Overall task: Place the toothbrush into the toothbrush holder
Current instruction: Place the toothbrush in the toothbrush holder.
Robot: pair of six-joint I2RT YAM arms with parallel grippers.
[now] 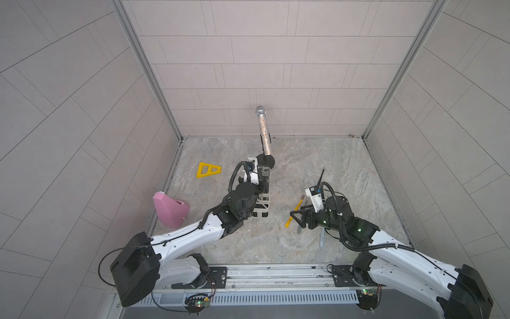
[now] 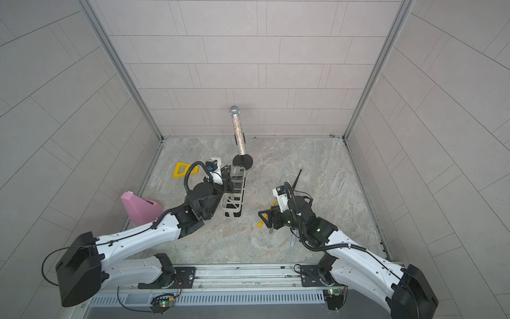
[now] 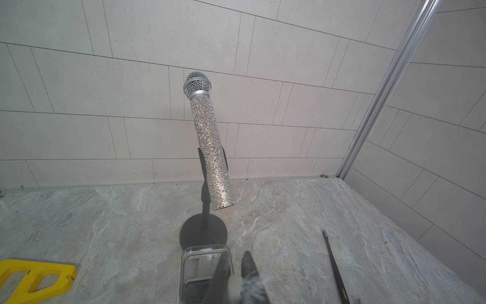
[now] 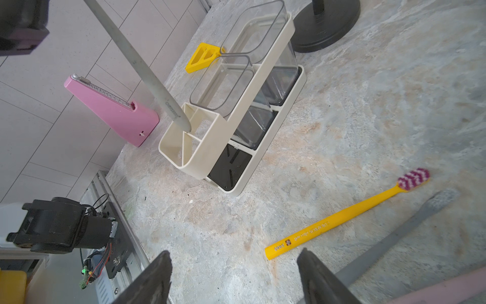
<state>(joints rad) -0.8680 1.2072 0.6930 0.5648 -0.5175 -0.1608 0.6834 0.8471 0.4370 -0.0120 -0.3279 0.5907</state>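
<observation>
Presently left fingers [image 3: 221, 276] pinch the grey toothbrush [image 4: 139, 63] (tip inside the toothbrush holder [image 4: 207, 150]); right fingers [image 4: 318, 279] gape near the yellow toothbrush [image 4: 342, 223].

The left arm [image 1: 193, 234] reaches over the white holder [image 1: 262, 214] mid-bench [image 1: 303, 154]. The right end effector [image 1: 294, 219], jaws apart, hangs over a yellow toothbrush [image 1: 298, 205]. A microphone [image 1: 264, 129] stands behind; a yellow triangle [image 1: 208, 170] and a pink block [image 1: 169, 211] lie left.

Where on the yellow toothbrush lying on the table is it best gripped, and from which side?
Probably mid-handle of the yellow toothbrush, from straight above, open right gripper straddling its narrow width: it lies flat on the table, so only the handle's long sides can be pinched.
</observation>
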